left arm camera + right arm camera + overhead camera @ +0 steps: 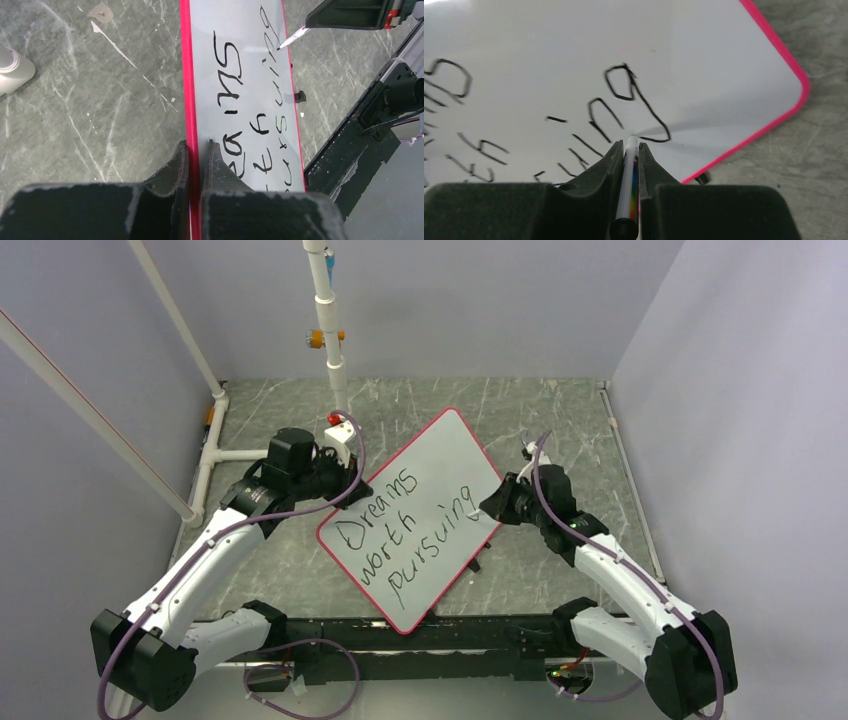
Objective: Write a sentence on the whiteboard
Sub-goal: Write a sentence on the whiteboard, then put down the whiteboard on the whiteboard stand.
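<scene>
Where the grey marbled desk (560,430) lies between my two arms, one whiteboard (450,455) sits slantwise, its thin red rim running all the way round and one corner pointing back toward me. On it stands one sentence (405,535) in black lettering, three lines, one word each: "Dreams", "worth", "pursuing".

My left hand (197,145) is clamped on the board's far left edge, one finger on the written face and one outside the rim, so the red edge runs straight between them. My right hand (629,145) is closed around one marker (629,185), a slim white barrel with a coloured stripe, held lengthwise between the two fingers. Its tip sits at the tail of the last "g", at the board's right side; I cannot tell whether it presses on the surface.

Small black pieces stick out from under the board's near right edge, apart from both hands. At the back left stands a frame of white pipes (330,320).
</scene>
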You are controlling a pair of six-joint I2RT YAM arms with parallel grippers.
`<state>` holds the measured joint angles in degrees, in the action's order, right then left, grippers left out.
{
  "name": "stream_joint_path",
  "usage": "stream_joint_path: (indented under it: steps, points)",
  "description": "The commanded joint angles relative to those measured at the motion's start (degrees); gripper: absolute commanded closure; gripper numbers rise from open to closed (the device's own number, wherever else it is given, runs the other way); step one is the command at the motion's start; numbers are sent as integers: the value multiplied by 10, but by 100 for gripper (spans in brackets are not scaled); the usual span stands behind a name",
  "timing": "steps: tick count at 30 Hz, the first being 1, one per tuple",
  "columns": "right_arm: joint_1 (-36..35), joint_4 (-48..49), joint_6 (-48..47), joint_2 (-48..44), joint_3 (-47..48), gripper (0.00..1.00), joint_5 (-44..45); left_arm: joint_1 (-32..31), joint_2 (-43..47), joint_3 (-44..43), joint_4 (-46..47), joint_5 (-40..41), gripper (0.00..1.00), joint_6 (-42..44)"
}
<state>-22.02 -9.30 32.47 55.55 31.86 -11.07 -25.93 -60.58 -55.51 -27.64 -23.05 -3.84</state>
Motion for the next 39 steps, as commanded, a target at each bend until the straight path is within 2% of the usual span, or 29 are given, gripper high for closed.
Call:
stream_joint_path:
  steps: [1,7,11,18,23,33,39]
  points:
    - [-6,-22,12,-22,87,100,-30,-11,3,5,-21,31,100,67]
    - [-6,-121,-2,-93,207,100,-10,-11,2,5,-25,43,100,70]
    - [-6,-156,-11,-125,244,100,11,-11,3,6,-29,51,100,69]
    - [-6,-185,-21,-159,233,100,37,-15,2,2,-62,45,100,63]
    - [-5,-195,-26,-175,225,100,44,-15,32,28,-92,60,100,55]
    - [-5,-188,-28,-182,204,100,39,-16,80,68,-83,82,100,17]
    - [-5,-189,-33,-185,193,100,43,-16,63,77,-66,77,88,10]
